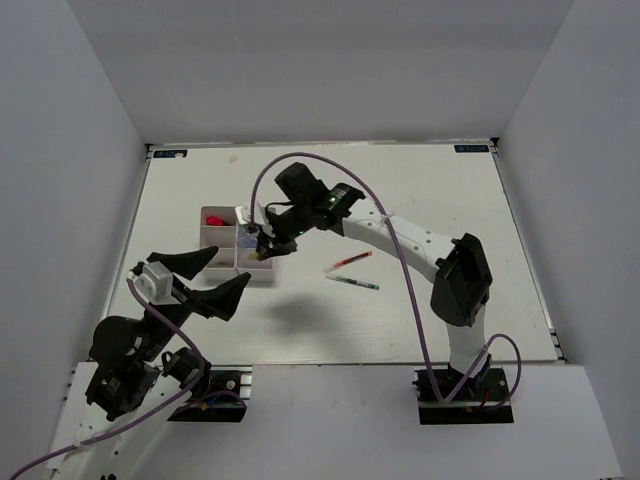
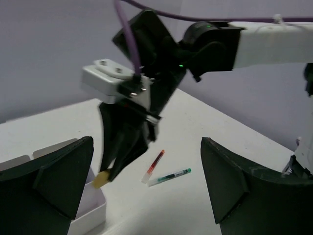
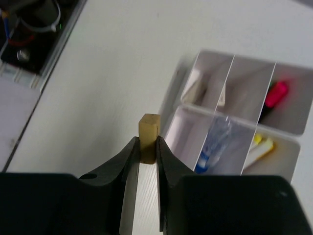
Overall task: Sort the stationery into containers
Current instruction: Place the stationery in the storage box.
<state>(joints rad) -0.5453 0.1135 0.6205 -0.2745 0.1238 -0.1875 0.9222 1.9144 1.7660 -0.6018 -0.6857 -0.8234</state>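
Pens (image 1: 348,261) loose: two; held eraser (image 3: 148,136): one

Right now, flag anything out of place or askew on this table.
A red pen and a green pen lie loose on the table, right of the tray, angled to each other and unsorted. The right gripper holds a tan eraser by the tray. Nothing looks spilled or damaged.

Tan eraser (image 3: 148,129), white-grey tray (image 3: 182,134), pink highlighter (image 3: 276,93), red pen (image 1: 348,262)
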